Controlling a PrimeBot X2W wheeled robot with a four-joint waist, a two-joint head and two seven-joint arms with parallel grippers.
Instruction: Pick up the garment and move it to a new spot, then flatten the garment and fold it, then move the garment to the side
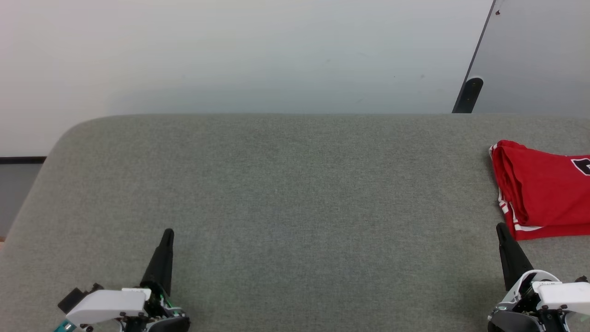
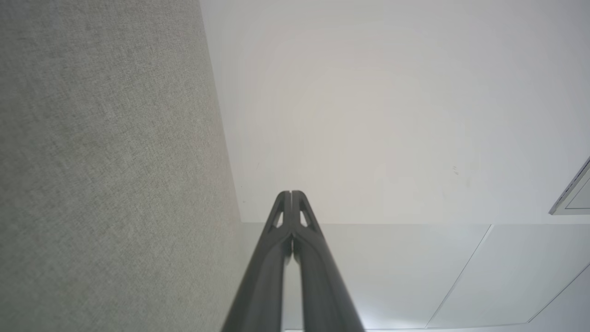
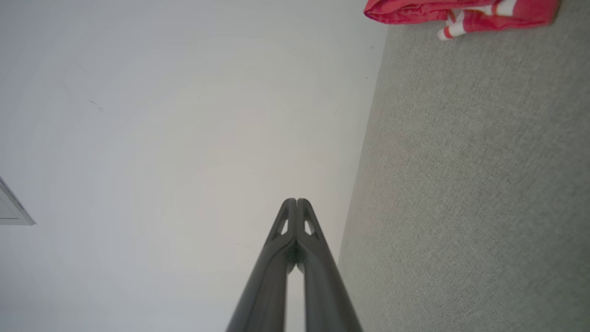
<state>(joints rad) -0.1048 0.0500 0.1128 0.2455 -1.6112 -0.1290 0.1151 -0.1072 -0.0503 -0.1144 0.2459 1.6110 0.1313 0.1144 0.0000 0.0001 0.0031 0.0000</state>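
Note:
The garment [image 1: 541, 189], a red shirt with white-striped trim and a bit of black lettering, lies folded at the right edge of the grey fabric surface [image 1: 295, 207], partly cut off by the frame. Its red and white edge [image 3: 461, 14] also shows at the top of the right wrist view. My right gripper [image 1: 501, 229] is shut and empty, low at the right, its tip just in front of the garment's near edge. My left gripper [image 1: 168, 233] is shut and empty at the lower left, far from the garment. Both wrist views show closed fingertips, left [image 2: 291, 193] and right [image 3: 296, 201].
The grey surface has a rounded far-left corner and ends at a pale wall [image 1: 230, 55]. A dark-edged grey panel [image 1: 530, 55] leans behind the surface's far right.

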